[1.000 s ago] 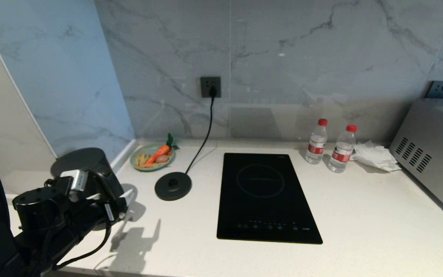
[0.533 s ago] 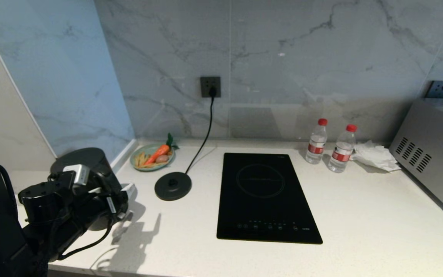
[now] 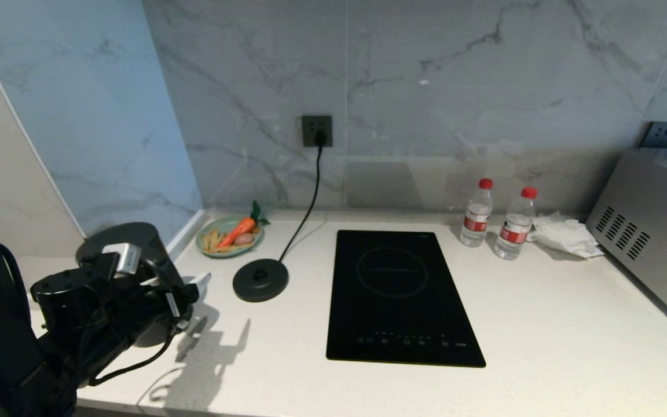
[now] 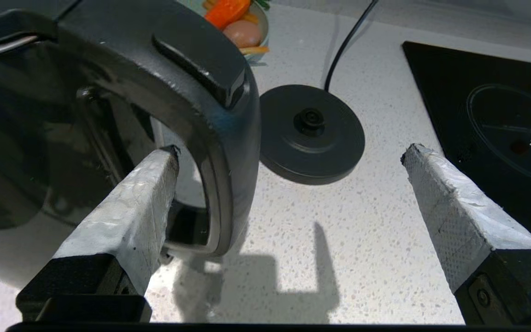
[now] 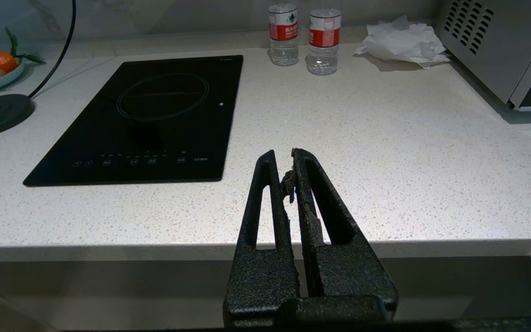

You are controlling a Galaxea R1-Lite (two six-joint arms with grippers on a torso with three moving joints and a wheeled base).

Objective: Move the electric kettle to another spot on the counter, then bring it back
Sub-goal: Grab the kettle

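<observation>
While gaping wide at lower left, left gripper [image 4: 288,152] straddling handle of electric kettle [image 3: 131,246], one fingertip [image 4: 166,159] inside the loop. Kettle upright on white speckled counter [image 3: 542,324], left of base disc [image 3: 260,280]; marble wall [image 3: 426,87] behind.

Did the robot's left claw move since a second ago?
Yes. The left claw has crept toward the round kettle base, still wide open beside the electric kettle, whose handle sits between its fingers.

Electric kettle [image 3: 122,246] stands left of base disc [image 3: 260,280].
</observation>
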